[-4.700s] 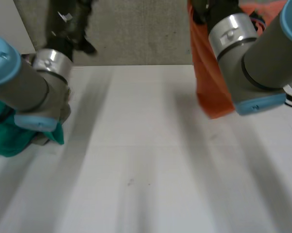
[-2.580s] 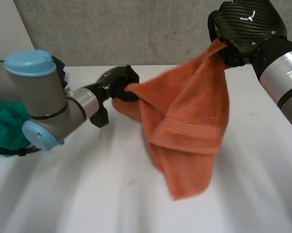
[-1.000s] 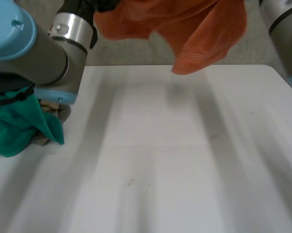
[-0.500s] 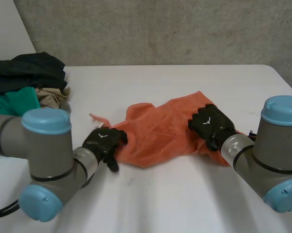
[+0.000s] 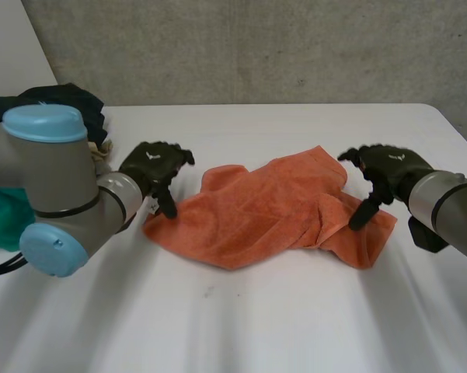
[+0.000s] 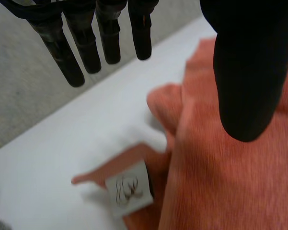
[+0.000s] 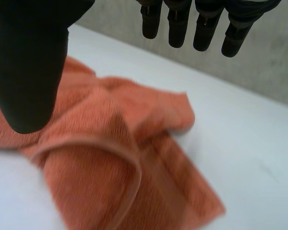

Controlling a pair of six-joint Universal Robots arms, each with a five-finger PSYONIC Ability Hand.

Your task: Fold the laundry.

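Observation:
An orange towel [image 5: 272, 206] lies rumpled on the white table [image 5: 241, 318], its right end folded over on itself. My left hand [image 5: 155, 167] hovers just above the towel's left edge, fingers straight and apart from the thumb, holding nothing. In the left wrist view the towel [image 6: 230, 177] lies under the palm, with a white care tag [image 6: 129, 189] at its corner. My right hand [image 5: 381, 175] hangs over the towel's right end, open and empty. Below the spread fingers in the right wrist view is the towel's folded end [image 7: 120, 167] with its hemmed border.
A heap of other laundry sits at the table's far left: a dark garment [image 5: 62, 101] on top and a green one [image 5: 4, 214] behind my left arm [image 5: 54, 194]. A grey concrete wall [image 5: 241, 47] stands behind the table.
Both hands have let go of the towel and opened. They have lifted off it and drawn apart, left hand to the left edge, right hand to the right end. The towel now lies flatter.

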